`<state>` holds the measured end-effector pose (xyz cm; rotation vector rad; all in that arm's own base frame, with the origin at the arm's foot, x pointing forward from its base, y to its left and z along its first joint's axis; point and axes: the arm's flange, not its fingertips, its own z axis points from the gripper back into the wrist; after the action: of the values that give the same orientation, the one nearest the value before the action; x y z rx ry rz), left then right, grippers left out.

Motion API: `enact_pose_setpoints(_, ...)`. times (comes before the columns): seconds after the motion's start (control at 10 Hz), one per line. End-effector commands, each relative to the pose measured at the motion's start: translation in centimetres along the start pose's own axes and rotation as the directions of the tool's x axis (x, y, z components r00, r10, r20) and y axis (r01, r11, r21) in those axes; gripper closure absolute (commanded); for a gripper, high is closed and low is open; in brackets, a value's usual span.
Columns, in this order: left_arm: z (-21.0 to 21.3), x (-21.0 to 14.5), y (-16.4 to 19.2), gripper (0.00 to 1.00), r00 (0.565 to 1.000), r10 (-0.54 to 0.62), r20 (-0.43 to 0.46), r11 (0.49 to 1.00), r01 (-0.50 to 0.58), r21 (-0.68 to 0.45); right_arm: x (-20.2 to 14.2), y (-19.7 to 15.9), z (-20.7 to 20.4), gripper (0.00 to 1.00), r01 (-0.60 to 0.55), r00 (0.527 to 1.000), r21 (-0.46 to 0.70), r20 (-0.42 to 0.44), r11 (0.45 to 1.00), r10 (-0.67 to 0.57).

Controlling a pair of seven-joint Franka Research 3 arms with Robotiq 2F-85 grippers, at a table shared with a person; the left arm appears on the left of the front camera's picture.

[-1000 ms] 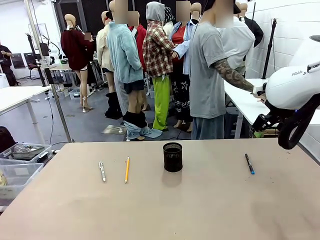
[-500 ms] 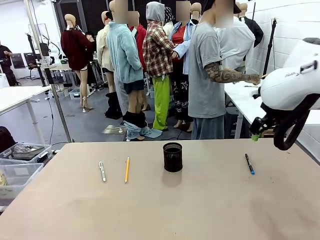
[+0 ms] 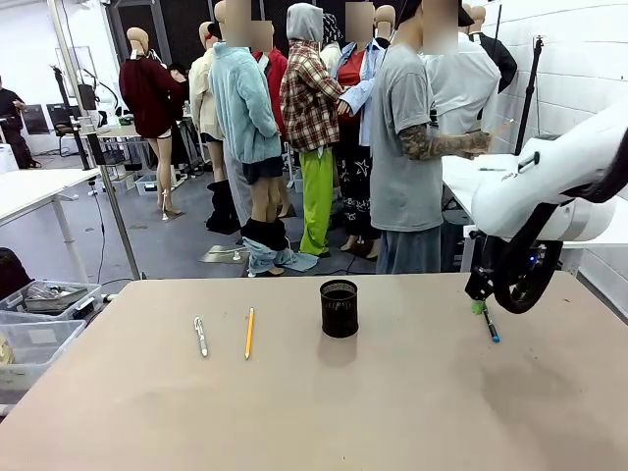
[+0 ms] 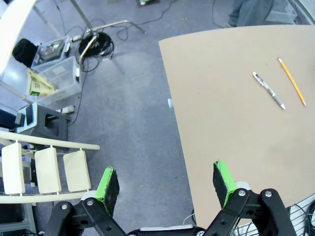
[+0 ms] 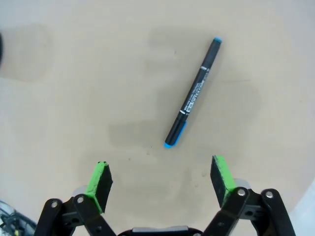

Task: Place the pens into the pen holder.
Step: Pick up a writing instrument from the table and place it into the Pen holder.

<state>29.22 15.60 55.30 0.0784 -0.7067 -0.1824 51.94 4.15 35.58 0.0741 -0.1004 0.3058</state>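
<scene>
Tan table (image 3: pixel 392 412): right gripper (image 5: pixel 160 169) hovers wide open above blue-capped pen (image 5: pixel 194 96), pointing down.

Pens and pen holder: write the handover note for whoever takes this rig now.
Left claw: open, empty, over the floor beside the table.
Right claw: open, empty, hovering just above the black-and-blue marker on the table's right side.
Silver pen and yellow pencil lie left of the pen holder, apart from it.
Done: nothing placed.
Left: all three into the holder, marker probably first.
</scene>
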Motion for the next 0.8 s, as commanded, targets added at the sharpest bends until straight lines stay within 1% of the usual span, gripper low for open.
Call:
enact_pose_setpoints(0.0, -0.1, 0.2, 0.1, 0.0, 1.0, 0.016, 0.013, 1.0, -0.016, 0.003, 1.2, -0.5, -0.7, 0.0, 0.035, 0.998, -0.005, -0.054, 0.999, -0.035)
enact_pose_setpoints(0.2, -0.1, 0.2, 0.1, 0.0, 1.0, 0.016, 0.013, 1.0, -0.016, 0.003, 1.6, -1.5, -1.9, 0.0, 0.089, 0.994, -0.052, -0.062, 0.995, -0.092)
enact_pose_setpoints(0.3, -0.1, 0.2, 0.1, 0.0, 1.0, 0.016, 0.013, 1.0, -0.016, 0.003, 2.1, -2.2, -2.6, 0.0, 0.098, 0.992, -0.066, -0.069, 0.993, -0.103)
enact_pose_setpoints(0.4, -0.1, 0.2, 0.1, 0.0, 1.0, 0.016, 0.013, 1.0, -0.016, 0.003, 2.6, -2.5, -3.4, 0.0, 0.101, 0.991, -0.075, -0.082, 0.992, -0.107)
enact_pose_setpoints(0.5, -0.1, 0.2, 0.1, 0.0, 1.0, 0.016, 0.013, 1.0, -0.016, 0.003, 3.3, -2.7, -3.8, 0.0, 0.106, 0.991, -0.069, -0.074, 0.992, -0.111)
enact_pose_setpoints(0.7, -0.1, 0.2, 0.1, 0.0, 1.0, 0.016, 0.013, 1.0, -0.016, 0.003, 4.7, -2.4, -4.6, 0.0, 0.088, 0.988, -0.103, -0.116, 0.991, -0.1)
